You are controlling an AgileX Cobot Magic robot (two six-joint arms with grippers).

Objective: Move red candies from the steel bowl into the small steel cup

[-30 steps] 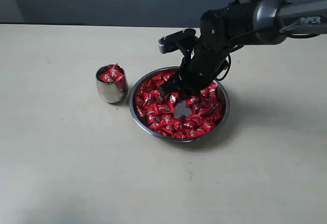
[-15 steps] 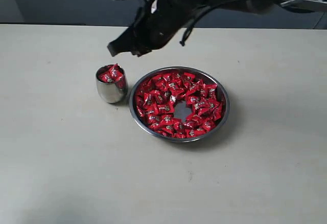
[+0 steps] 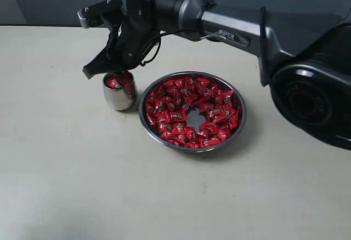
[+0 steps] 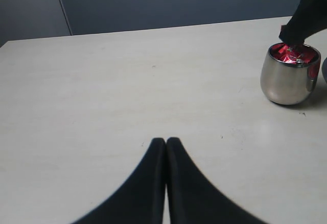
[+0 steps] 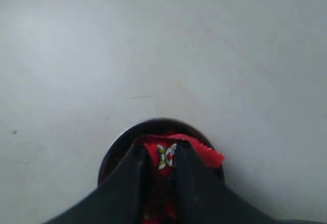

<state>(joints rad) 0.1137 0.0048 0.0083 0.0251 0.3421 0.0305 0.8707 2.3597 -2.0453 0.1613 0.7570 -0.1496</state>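
One red candy, the held candy (image 5: pixel 204 155), is pinched between the fingers of the right end effector (image 5: pixel 161 152), which is clamped on it directly over the mouth of the small steel cup (image 3: pixel 118 98). Whether the fingertips touch the pile inside the cup can't be told.

Right arm reaches across the steel bowl (image 3: pixel 189 149) to the cup; cup sits just beside the bowl, not touching as far as the exterior view shows.

Left end effector (image 4: pixel 166 144): fingers pressed together, nothing between them, over bare desk (image 3: pixel 66 169), well apart from the cup.

Materials and shapes:
- Cup: polished mirror steel, rounded egg-like body, no handle, heaped with red candies (image 4: pixel 291 54) up to the rim.
- Bowl: shiny steel, wide, shallow, thin rim. Candies in it form a ring with a bare steel patch (image 3: pixel 196 118) near the middle.
- Wrappers: glossy red foil, crinkled, twisted ends, small dark-and-white mark.
- Desk: matte, pale beige.
- End-effector fingers: matte black, tapered.

Orientation:
- Held candy's long axis runs across the fingers; one fanned wrapper end sticks out past one finger, mark facing the right wrist camera.
- Cup upright, mouth up.
- Candies in the bowl point every which way.
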